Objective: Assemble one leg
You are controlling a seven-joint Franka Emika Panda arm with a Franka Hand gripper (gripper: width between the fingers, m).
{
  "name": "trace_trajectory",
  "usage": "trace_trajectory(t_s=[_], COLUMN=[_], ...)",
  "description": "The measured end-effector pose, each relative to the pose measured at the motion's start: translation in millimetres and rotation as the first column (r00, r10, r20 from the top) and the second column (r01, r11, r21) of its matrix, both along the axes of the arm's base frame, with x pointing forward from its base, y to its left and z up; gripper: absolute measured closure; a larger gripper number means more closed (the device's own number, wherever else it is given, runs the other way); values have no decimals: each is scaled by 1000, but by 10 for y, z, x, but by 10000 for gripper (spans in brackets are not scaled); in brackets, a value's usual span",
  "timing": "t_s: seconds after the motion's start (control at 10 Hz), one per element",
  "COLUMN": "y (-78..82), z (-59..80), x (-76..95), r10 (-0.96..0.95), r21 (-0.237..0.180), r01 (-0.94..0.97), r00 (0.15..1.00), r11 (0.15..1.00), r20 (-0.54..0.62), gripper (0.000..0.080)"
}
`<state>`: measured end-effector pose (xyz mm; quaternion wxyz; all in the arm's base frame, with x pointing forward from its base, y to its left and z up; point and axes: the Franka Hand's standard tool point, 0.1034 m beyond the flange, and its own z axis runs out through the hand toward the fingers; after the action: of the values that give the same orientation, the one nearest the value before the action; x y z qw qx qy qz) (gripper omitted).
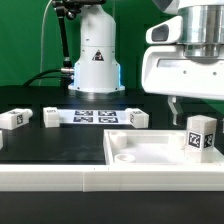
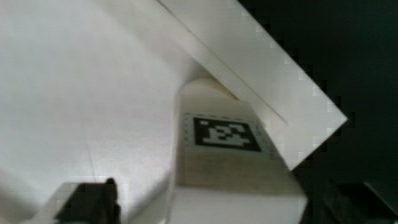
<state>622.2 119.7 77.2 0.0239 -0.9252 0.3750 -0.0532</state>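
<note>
Gripper [image 1: 178, 106] hovers above tray [image 1: 150, 163], jaws apart, gripping nothing. Leg [image 2: 228, 150] stands upright in tray, right between fingers [image 2: 89, 200] in wrist view.

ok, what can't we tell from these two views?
- Claw state: exterior view shows one fingertip only, the other is out of sight; wrist view cuts the fingers at the edge.
- Leg in the wrist view: blurred, lower end cut off.
- Whether the leg is seated in the tray: rim hides its base.
</note>
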Motion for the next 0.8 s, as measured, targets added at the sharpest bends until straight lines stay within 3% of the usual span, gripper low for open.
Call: trace_trajectory(t_s=[0.4, 0.8], y=[36, 17], z=[-5, -5], x=[-6, -2], r10=[385, 683], r21=[-44, -80], r01=[-385, -683], r00=[923, 730], r11=[922, 726], r20=[-7, -28], gripper=[153, 150])
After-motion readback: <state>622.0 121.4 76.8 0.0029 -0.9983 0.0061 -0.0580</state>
